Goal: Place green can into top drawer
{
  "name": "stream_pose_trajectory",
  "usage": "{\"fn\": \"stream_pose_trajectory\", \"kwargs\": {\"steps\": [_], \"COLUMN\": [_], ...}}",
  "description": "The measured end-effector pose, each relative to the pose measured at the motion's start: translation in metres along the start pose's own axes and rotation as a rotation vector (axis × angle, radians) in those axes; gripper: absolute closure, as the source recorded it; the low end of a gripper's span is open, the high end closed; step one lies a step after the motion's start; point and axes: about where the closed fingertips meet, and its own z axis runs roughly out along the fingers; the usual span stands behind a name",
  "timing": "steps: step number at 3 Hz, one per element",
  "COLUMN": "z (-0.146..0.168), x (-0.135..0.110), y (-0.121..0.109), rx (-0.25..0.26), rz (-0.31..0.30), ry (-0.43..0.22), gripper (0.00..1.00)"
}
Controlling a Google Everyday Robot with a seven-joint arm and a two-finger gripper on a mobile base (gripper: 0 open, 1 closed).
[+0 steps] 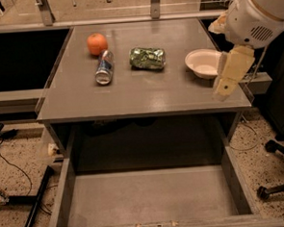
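Top drawer (152, 196) stands open, nearest the camera, below and left of the jaws. Flat grey bottom and low side walls are in view.

Speckled floor (21, 190) either side: cables (10, 159) and a black stand leg (34, 208) far left of the jaws, a chair caster (262, 192) below and right of them.

Gripper (222, 90) hangs from the white arm (259, 12), pointing down over the front right corner of the worktop (145, 93). Jaws: spread fully open (contact with the surface unclear).

White bowl (202, 63) sits upright just beyond the jaws and slightly left; its right rim is hidden behind the gripper.

Green can (148, 58) lies on its side on the worktop, crumpled, well left of the jaws and a bit beyond them. It is apart from the bowl and not in the drawer.

Silver-and-blue can (104, 68) lies on its side further left of the jaws, long axis roughly front to back.

Orange (97, 43) sits just beyond that can's far end; touching or not, can't tell.

Farthest from the jaws: metal posts (155, 1) along the worktop's back edge.
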Motion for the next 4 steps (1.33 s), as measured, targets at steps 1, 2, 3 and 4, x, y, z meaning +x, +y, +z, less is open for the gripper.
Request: {"fn": "stream_pose_trajectory", "kwargs": {"steps": [1, 2, 3, 4], "z": [0.015, 0.039, 0.039, 0.047], "x": [-0.009, -0.008, -0.008, -0.018], "y": [-0.033, -0.059, -0.059, -0.07], "rx": [0.027, 0.051, 0.051, 0.07], "rz": [-0.011, -0.014, -0.014, -0.047], "ry": [-0.08, -0.141, -0.141, -0.185], "gripper": [0.0, 0.0, 0.0, 0.0]}}
